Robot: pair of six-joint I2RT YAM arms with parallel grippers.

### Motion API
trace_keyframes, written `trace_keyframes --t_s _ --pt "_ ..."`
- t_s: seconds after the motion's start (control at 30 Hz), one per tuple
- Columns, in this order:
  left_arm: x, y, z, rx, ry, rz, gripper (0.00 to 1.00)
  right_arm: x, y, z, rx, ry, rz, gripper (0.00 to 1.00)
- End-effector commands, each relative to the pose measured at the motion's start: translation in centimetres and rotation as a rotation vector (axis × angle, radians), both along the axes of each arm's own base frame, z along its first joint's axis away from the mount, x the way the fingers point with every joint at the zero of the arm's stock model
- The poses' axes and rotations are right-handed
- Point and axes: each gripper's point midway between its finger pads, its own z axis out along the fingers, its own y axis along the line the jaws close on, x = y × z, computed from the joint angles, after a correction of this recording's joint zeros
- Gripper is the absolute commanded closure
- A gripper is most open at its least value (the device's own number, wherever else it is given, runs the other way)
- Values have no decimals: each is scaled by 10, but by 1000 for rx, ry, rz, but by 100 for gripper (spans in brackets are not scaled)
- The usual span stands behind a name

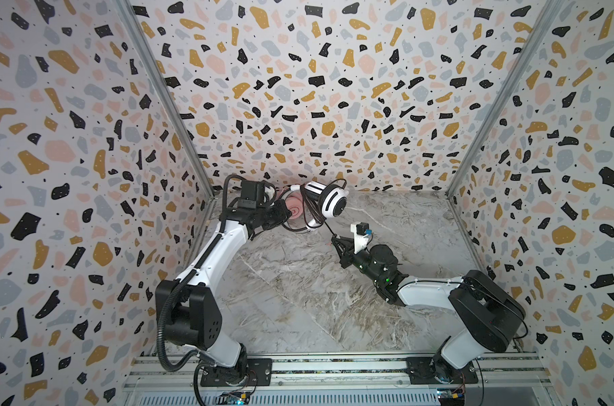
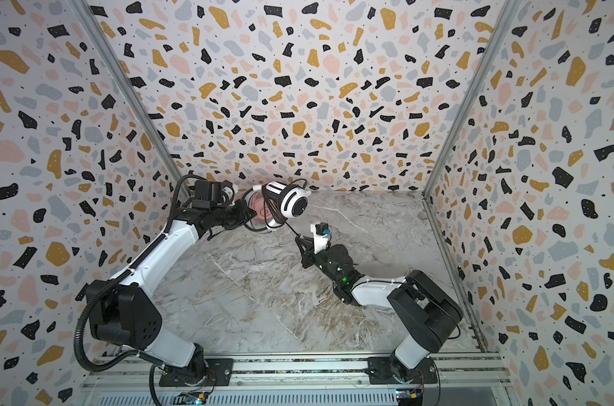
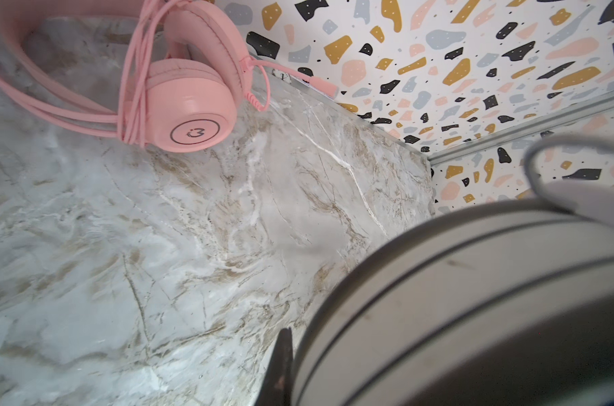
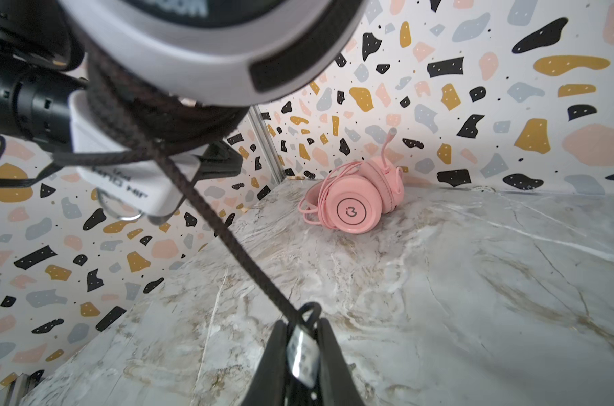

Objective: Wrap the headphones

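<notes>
— Where do we find the white headset [image 1: 331, 202]?
— Lifted off the surface [image 1: 298, 298] near the back, a little left of the middle, with our left end effector [image 1: 287, 214] clamped on it.
— And our right end effector [image 4: 300, 327]?
— Pinching the plug end of the black cord [image 4: 228, 239], which runs taut. The pink headset [image 4: 354, 207] lies at the back, its cord looped round it.

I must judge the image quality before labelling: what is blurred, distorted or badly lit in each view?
Left wrist view: the white headset is near and blurred, the pink headset sharp. Right wrist view: the white headset blurred, its black cord and the pink headset clear. Both top views: soft even light, no glare, walls splayed by the wide lens.
</notes>
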Motion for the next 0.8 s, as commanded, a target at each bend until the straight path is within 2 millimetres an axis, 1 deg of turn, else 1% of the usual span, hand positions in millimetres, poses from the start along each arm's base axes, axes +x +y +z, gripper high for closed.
trace_keyframes --t_s 0.0,0.07,0.13,0.23,0.3,0.4,0.5,0.57,0.63,0.7,0.77 --pt "-7 -12 42 -99 -112 -72 100 19 -6 12 52 0 11 93" --pt "-12 -12 18 -88 -60 -81 100 28 -8 18 112 7 39 93" --pt "-19 -16 -1 -98 -15 -99 100 35 -5 17 133 24 79 93" --pt "-28 -29 -18 -100 13 -137 100 41 -6 9 188 45 132 93" --pt "-35 -40 -26 -109 26 -178 100 45 -12 8 250 58 164 93" --pt "-46 -52 -45 -112 73 -244 100 49 -23 4 330 63 222 93" --pt "-55 -50 -67 -69 120 -277 100 50 -27 3 336 60 278 93" --pt "-58 -44 -87 -9 163 -277 100 50 -25 1 312 64 321 93" --pt "-59 -39 -105 49 198 -281 100 53 -20 -10 256 86 353 92" --pt "-59 -32 -124 102 230 -268 100 55 -21 -30 211 131 350 91" --pt "-59 -30 -140 117 257 -261 100 58 -26 -52 209 192 327 91"
